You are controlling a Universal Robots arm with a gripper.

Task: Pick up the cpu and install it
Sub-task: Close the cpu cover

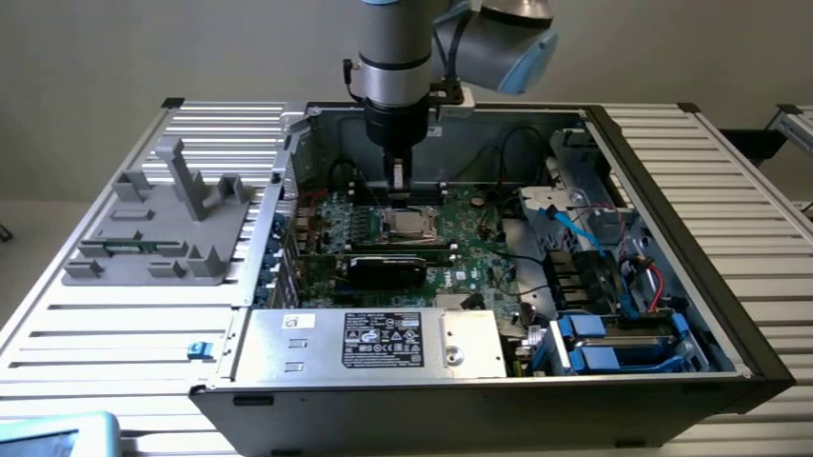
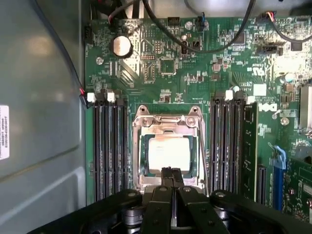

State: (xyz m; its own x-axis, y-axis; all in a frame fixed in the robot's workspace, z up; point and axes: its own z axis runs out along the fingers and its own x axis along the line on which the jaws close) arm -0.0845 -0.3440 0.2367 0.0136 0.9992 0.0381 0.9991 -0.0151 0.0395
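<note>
- While the tool (image 2: 170, 171) hangs low over the motherboard (image 2: 161, 63) inside the open computer case (image 1: 661, 238), its two fingers are pressed together and clamp nothing.
- The cpu (image 2: 169, 152) lies just ahead of and below the fingertips, silver top up, flat in the socket (image 2: 143, 161). The tips sit at its nearest edge, and I cannot tell whether they touch it.
- Around the chip stands the metal retention frame (image 2: 165, 121), its far bar beyond the cpu from the tool. Banks of memory slots (image 2: 111, 146) run along either side of the tool.
- By my reading the chip is already laid in place, and the work in hand is seating it rather than carrying it.
- To do that well, any contact should be light and straight down — closer to the middle of the lid than to the edge, so the chip does not tip on the contacts beneath.
- The closed tips are narrow, so they need to keep clear of the frame and its screws. The chip should look level, with an even gap to the socket on all sides.
</note>
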